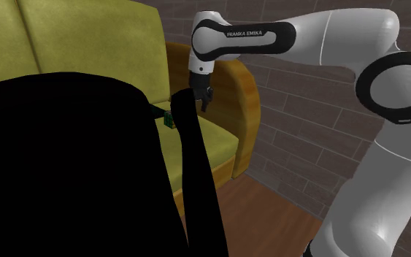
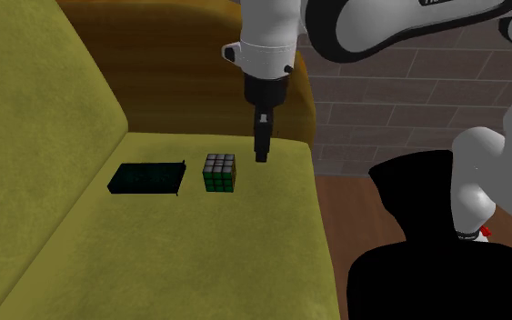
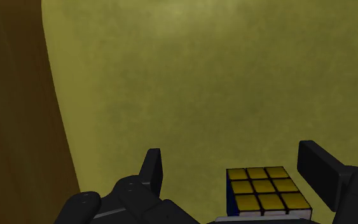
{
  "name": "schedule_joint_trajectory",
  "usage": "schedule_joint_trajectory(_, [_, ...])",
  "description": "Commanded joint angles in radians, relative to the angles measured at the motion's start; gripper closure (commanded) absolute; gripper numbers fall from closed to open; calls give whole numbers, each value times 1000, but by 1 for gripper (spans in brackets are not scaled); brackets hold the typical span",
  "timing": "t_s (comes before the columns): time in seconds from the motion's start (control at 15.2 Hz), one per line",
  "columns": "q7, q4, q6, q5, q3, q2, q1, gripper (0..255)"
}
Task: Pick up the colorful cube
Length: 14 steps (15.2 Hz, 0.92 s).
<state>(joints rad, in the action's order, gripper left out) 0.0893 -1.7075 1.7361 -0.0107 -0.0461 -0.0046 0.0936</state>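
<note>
The colorful cube (image 2: 219, 172) rests on the olive sofa seat (image 2: 199, 245); it shows a grey-white top and green side in the second exterior view and a yellow nine-tile face (image 3: 266, 191) in the wrist view. In the shoulder view the cube (image 1: 168, 119) peeks out beside a black area. My gripper (image 2: 262, 156) points down just above the seat, close to the cube on the second exterior view's right. In the wrist view my gripper (image 3: 234, 167) is open, its fingers wide apart. The cube lies below and between them, nearer one finger, untouched.
A flat dark box (image 2: 147, 177) lies on the seat beyond the cube from the gripper. The brown sofa armrest (image 2: 301, 91) rises close behind the gripper. A big black area (image 1: 72, 168) covers much of the shoulder view's left. Brick wall (image 1: 306, 102) and wooden floor (image 1: 269, 219) lie beyond the sofa.
</note>
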Motion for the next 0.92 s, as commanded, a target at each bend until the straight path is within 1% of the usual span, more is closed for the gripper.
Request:
schedule_joint_trajectory(0.0, [6, 119, -30, 4, -8, 90, 8, 0])
schedule_joint_trajectory(0.2, [16, 308, -84, 14, -18, 227, 22, 0])
schedule_joint_trajectory(0.33, [23, 459, -132, 22, -23, 330, 34, 0])
schedule_joint_trajectory(0.4, [24, 503, -148, 24, -25, 360, 38, 0])
schedule_joint_trajectory(0.86, [23, 369, -40, 22, -24, 333, 35, 0])
